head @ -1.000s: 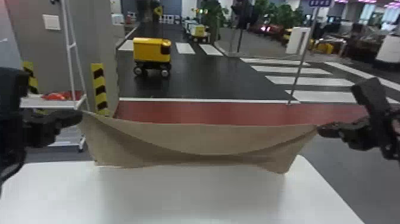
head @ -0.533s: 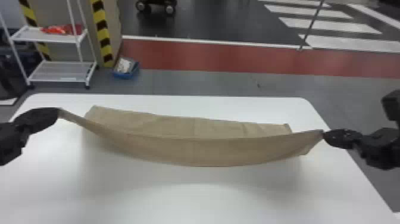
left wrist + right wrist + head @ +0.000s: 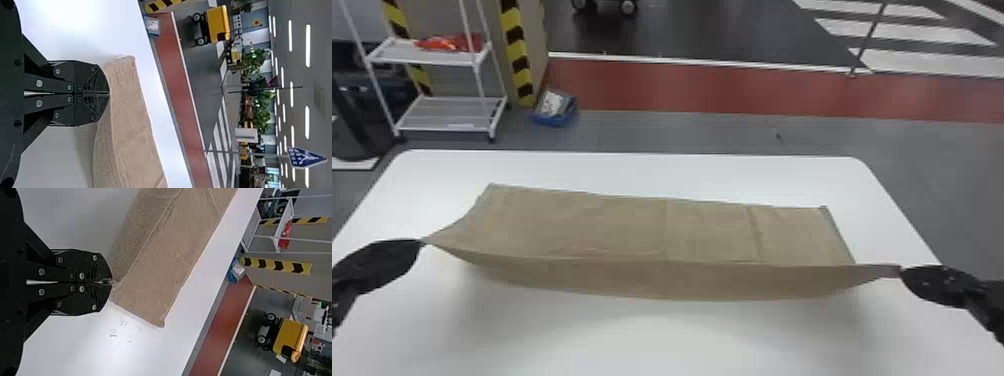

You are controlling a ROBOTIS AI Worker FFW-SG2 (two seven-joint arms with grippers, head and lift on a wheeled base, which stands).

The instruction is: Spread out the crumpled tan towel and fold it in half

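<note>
In the head view the tan towel (image 3: 632, 227) is stretched wide between the two grippers, its far part lying on the white table and its near edge held up, sagging in the middle. My left gripper (image 3: 422, 242) is shut on the near left corner; my right gripper (image 3: 902, 271) is shut on the near right corner. The left wrist view has the left gripper (image 3: 109, 93) closed at the towel's (image 3: 131, 113) corner. From the right wrist, the right gripper (image 3: 111, 282) pinches the other corner of the towel (image 3: 164, 262).
The white table (image 3: 642, 345) extends around the towel on all sides. Beyond its far edge stand a white shelf rack (image 3: 447, 112) at the left and a blue bin (image 3: 554, 111) on the floor.
The head view has tilted down. The towel, hanging in the air a second ago, now has its far part laid on the table, while both grippers have come lower and nearer with its near corners.
</note>
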